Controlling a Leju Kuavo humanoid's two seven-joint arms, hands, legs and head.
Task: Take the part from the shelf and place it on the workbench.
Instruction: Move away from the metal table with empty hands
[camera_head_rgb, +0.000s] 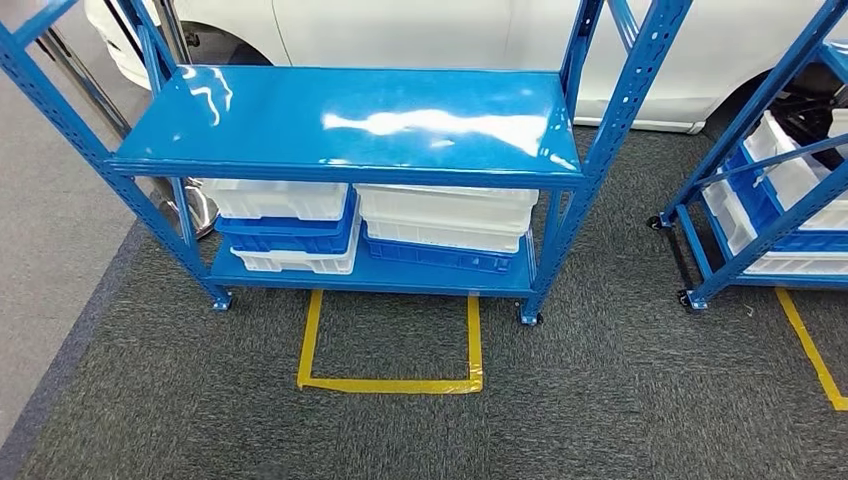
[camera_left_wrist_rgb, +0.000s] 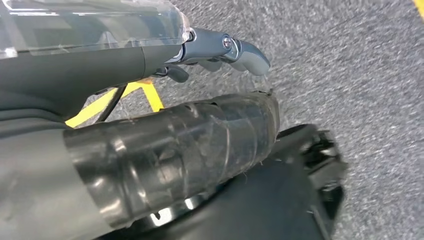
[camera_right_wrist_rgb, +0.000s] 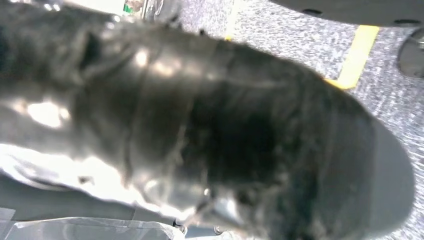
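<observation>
Head view: a blue steel shelf (camera_head_rgb: 350, 125) stands on grey carpet (camera_head_rgb: 560, 410) in the upper centre of the frame, its glossy top board bare and reflecting ceiling light. On the lower board, stacked white and blue plastic bins (camera_head_rgb: 290, 228) sit at the left and a second stack (camera_head_rgb: 445, 228) at the right, the two stacks just beside each other; whether any bin contains the part cannot be told, since the top board hides their interiors. A yellow tape outline (camera_head_rgb: 390, 383) marks the carpet directly below the shelf's front edge. A second blue shelf with similar bins (camera_head_rgb: 790, 190) occupies the right edge of the frame, and a white car body (camera_head_rgb: 420, 30) spans the top behind both shelves. Left wrist view: the left hand (camera_left_wrist_rgb: 215, 52) hangs above the carpet at the upper centre, its grey thumb extended and the darker fingers (camera_left_wrist_rgb: 177, 72) stretched out beneath it, with nothing held. Right wrist view: the right hand (camera_right_wrist_rgb: 225, 140) is a blurred dark mass across the frame; the state of its fingers cannot be told
</observation>
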